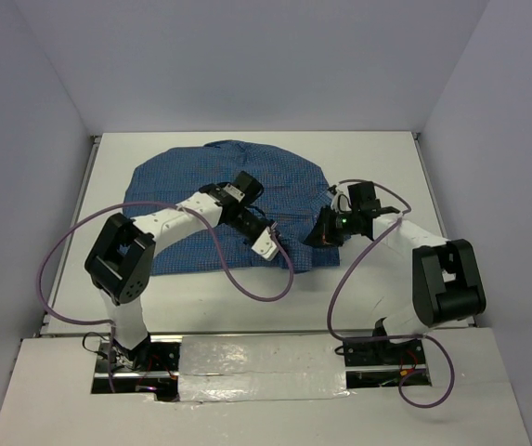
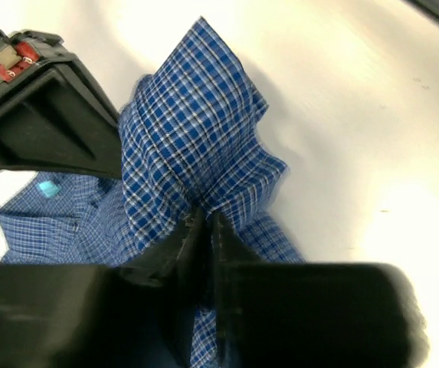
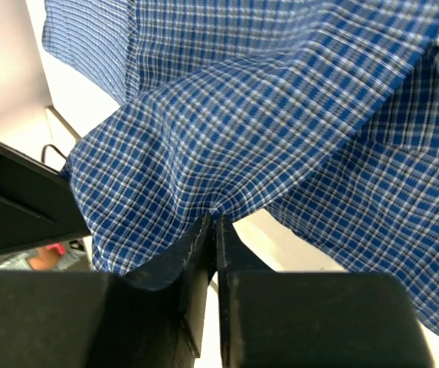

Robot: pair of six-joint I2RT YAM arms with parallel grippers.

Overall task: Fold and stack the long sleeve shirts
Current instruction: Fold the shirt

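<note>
Both arms bend inward over the table (image 1: pixel 388 160). The left hand (image 1: pixel 266 243) and right hand (image 1: pixel 325 229) each pinch the near edge of the long sleeve shirt (image 1: pixel 217 177), which lies mid-table with its long axis running left-right.

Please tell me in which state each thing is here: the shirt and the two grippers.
shirt: lies on the table, unbuttoned state not visible, fabric bunched up where it is gripped.
left gripper: shut, pinching a fold of the shirt.
right gripper: shut, pinching a fold of the shirt.
</note>
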